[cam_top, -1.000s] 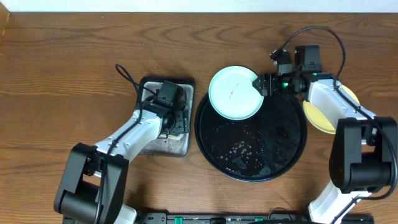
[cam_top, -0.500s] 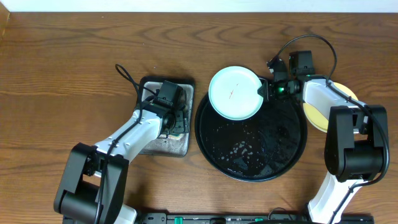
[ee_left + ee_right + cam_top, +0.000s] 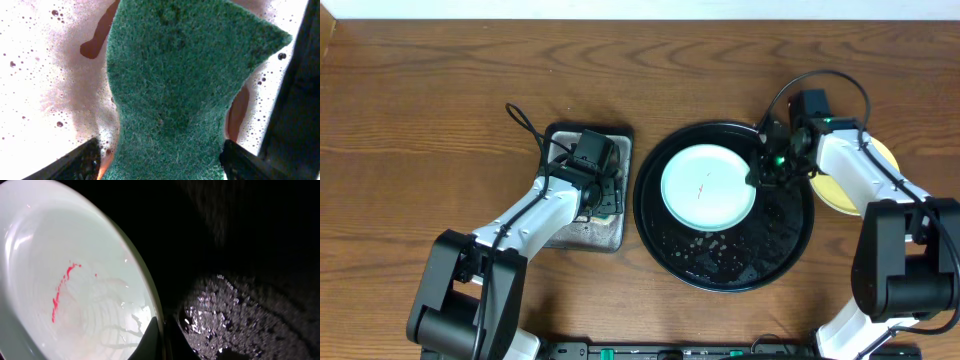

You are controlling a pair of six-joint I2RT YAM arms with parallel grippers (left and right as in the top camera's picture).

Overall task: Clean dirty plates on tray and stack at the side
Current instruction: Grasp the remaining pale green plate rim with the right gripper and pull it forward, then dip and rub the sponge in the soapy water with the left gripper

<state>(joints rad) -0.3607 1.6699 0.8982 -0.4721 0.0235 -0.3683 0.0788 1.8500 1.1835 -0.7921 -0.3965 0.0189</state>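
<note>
A pale mint-blue plate (image 3: 705,190) with a thin red smear (image 3: 62,287) lies face up in the middle of the round black tray (image 3: 770,240). My right gripper (image 3: 760,172) is shut on the plate's right rim, one finger on each side of the edge (image 3: 162,330). A yellow plate (image 3: 832,195) lies on the table right of the tray, partly under the right arm. My left gripper (image 3: 598,190) hangs over the grey pan (image 3: 580,235), open, its fingertips on either side of a green sponge (image 3: 175,85) on the pan's red-spotted floor.
The tray's floor (image 3: 240,305) is wet and speckled with droplets. The grey pan stands just left of the tray, almost touching it. Bare wooden table (image 3: 440,120) stretches to the far left and along the back.
My right gripper closed on the mint plate's rim and carried it from the tray's upper-left edge down into the tray's middle. The left arm has stayed put.
</note>
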